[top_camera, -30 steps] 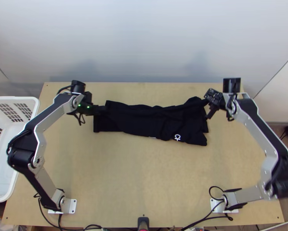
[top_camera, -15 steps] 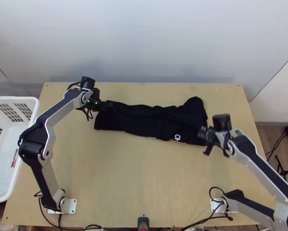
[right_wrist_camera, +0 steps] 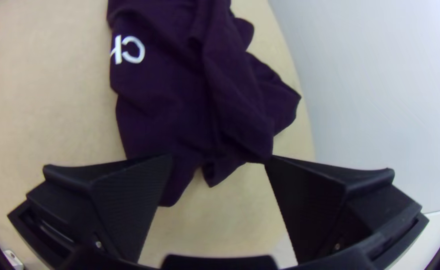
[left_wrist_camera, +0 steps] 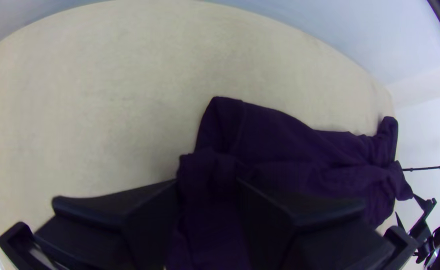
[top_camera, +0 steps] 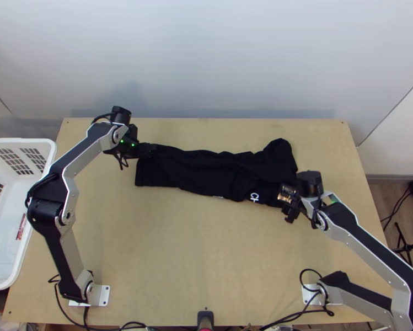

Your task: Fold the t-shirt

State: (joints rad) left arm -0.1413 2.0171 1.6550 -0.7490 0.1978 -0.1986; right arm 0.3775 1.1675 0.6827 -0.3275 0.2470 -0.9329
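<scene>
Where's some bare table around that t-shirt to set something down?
Bare wood shows between the t-shirt and the arms' bases, plus a strip between shirt and wall. It's crowded at the shirt's ends, by the left gripper and right gripper.

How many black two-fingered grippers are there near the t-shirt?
2. In the top view, the left black gripper is at the left end of the black cloth t-shirt; the right black gripper, jaws open, is at its near right corner.
</scene>
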